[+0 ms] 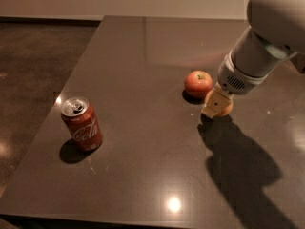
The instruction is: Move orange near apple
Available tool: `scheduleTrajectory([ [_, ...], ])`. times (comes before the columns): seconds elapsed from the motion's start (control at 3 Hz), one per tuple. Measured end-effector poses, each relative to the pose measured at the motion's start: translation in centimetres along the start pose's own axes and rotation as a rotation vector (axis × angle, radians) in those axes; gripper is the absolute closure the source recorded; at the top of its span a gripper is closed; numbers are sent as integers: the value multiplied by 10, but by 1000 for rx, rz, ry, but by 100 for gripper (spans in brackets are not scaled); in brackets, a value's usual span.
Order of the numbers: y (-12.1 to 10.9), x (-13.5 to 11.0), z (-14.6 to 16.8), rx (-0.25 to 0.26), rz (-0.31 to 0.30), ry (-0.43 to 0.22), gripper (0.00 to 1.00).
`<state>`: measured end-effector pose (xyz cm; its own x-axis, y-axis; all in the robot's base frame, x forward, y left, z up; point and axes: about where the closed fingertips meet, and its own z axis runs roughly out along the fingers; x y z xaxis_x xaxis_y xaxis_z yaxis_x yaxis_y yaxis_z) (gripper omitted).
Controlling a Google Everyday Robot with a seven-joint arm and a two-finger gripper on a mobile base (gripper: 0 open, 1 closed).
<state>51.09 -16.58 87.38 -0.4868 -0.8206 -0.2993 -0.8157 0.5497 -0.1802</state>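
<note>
The orange (225,109) sits low at the table surface, right of centre, partly covered by my gripper (217,109). The gripper comes down from the upper right and is shut on the orange; its pale near finger (212,104) hides the fruit's left side. The red apple (198,83) with yellowish patches rests on the table just up and left of the orange, a small gap apart. My white arm (259,46) fills the upper right.
A red Coca-Cola can (82,123) stands upright near the left edge of the dark table (143,56). The table's left edge drops to a brown floor (33,66). The arm's shadow (243,171) lies on the front right.
</note>
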Motion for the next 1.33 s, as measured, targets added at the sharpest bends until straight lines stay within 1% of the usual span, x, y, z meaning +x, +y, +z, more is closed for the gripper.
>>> scheduleTrajectory([
  [0.33, -4, 2, 7, 23, 67, 8, 85],
  [0.67, -8, 4, 14, 31, 130, 22, 62],
  [1.0, -10, 7, 20, 23, 177, 22, 39],
  [1.33, -12, 10, 23, 15, 207, 16, 16],
])
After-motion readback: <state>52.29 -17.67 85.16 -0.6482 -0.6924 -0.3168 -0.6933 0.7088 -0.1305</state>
